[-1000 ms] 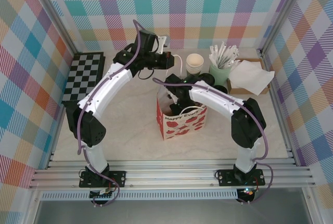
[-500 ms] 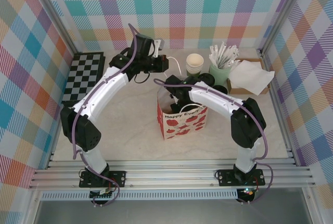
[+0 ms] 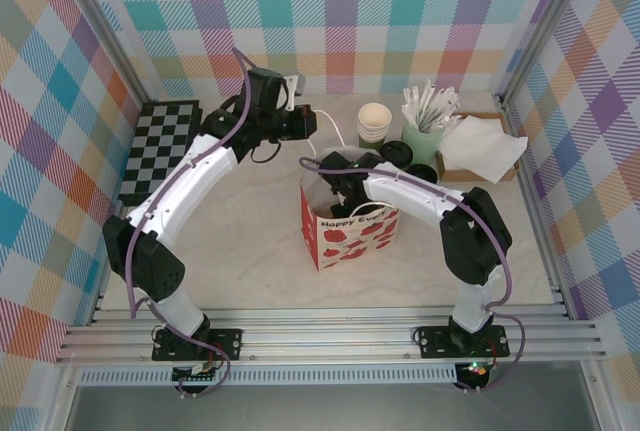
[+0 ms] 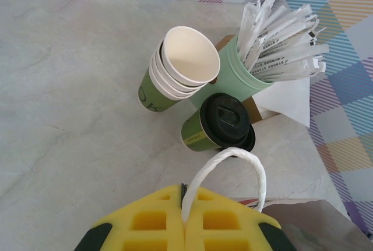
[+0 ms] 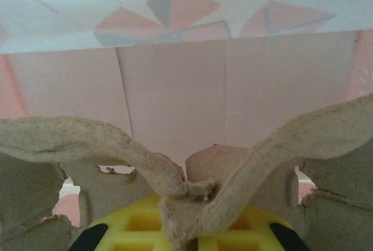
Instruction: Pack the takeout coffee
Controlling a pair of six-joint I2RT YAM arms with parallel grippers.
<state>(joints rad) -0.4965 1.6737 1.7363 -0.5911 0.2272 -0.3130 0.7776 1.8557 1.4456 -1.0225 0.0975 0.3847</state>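
**Top view.**
- Paper bag [image 3: 350, 229]: red and white, upright on the bench [image 3: 250, 251]. Take it as your landmark.
- Left gripper [image 3: 294, 119]: behind the bag and to its left, closed on the bag's white handle [image 3: 326, 117]. It holds the handle drawn back from the mouth, which I judge is meant to steady the bag and hold the mouth open.
- Right gripper [image 3: 343, 189]: down inside the bag's mouth.
- Takeout coffee [image 3: 400, 154]: two lidded dark green cups on the bench, just behind the bag's right rear corner and outside it.

**Left wrist view.**
- The yellow pads [image 4: 145, 227] meet with no gap, and the handle loop rises from the seam between them.
- One lidded cup stands upright just beyond the loop, with a second lid's edge showing behind it.
- Beyond the bag, near the coffee, are the lidless cup stack [image 4: 180, 64], the pale green stick holder [image 4: 233, 88] and the napkins [image 4: 291, 96] (none of these is yours to pack).

**Right wrist view.**
- This gripper is pinched shut on the centre tab of a pulp carrier [image 5: 76, 140], which is low between the bag's pink inner walls.
- It is probably being seated first so the cups will ride upright. You cannot tell from here whether it touches the bag's floor.
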